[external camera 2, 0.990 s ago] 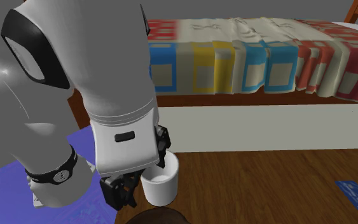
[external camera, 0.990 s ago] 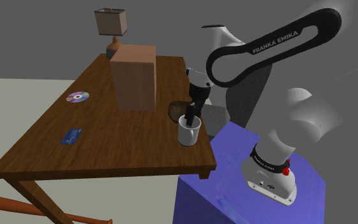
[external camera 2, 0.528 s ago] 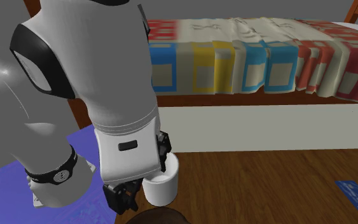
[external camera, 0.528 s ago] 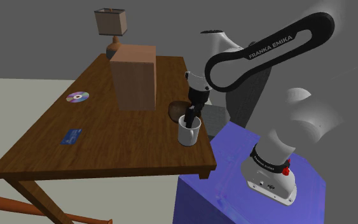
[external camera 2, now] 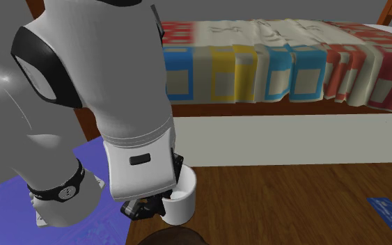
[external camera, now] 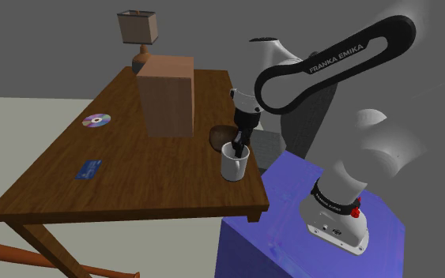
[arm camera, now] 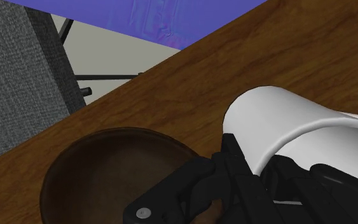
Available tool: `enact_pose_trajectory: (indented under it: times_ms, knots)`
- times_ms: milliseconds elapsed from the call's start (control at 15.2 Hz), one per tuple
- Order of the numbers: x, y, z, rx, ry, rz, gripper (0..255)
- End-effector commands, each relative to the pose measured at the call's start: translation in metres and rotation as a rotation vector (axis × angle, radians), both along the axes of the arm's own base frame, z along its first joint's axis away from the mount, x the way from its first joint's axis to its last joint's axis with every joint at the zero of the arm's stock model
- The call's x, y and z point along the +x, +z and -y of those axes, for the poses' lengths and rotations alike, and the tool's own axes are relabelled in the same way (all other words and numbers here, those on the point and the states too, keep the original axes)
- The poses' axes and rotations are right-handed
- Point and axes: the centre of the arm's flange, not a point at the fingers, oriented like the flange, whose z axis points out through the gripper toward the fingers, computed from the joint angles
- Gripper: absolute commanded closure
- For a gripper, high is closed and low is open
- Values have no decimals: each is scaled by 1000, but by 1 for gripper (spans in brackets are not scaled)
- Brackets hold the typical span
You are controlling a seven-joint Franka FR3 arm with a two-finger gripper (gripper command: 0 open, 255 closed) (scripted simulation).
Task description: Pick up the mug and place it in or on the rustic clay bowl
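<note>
A white mug [external camera: 235, 163] stands upright on the wooden table [external camera: 133, 174], close to its edge by the stand. My black gripper [external camera: 237, 147] reaches down into it from above and is shut on the mug's wall, one finger inside and one outside. In the wrist view the mug [arm camera: 285, 127] is clasped between the fingers [arm camera: 193, 186] of the gripper [arm camera: 260, 191]. The brown clay bowl [external camera: 220, 136] sits right behind the mug, nearly touching it, and its hollow [arm camera: 107, 175] looks empty. From the second exterior view the mug [external camera 2: 182, 200] shows beside the gripper [external camera 2: 149, 207], with the bowl's rim [external camera 2: 173, 239] just below.
A tall brown box [external camera: 167, 95] stands mid-table beyond the bowl, with a lamp [external camera: 137, 31] at the far end. A disc [external camera: 96, 120] and a blue card [external camera: 88, 168] lie toward the shoulder view's left. The blue stand [external camera: 307, 229] adjoins the table. A quilted bed [external camera 2: 292, 66] lies behind.
The arm sank slightly over the mug, then the fingers came together on the mug's wall. The mug and bowl have not moved.
</note>
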Motion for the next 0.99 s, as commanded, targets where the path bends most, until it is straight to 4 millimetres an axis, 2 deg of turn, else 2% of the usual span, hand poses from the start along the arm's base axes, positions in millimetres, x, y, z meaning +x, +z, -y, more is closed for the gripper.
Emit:
enact_pose_trajectory:
  times_ms: [0,198,924]
  knots:
    - [0,0,0,0,0,0,255]
    - [0,0,0,0,0,0,255]
    - [0,58,0,0,0,0,255]
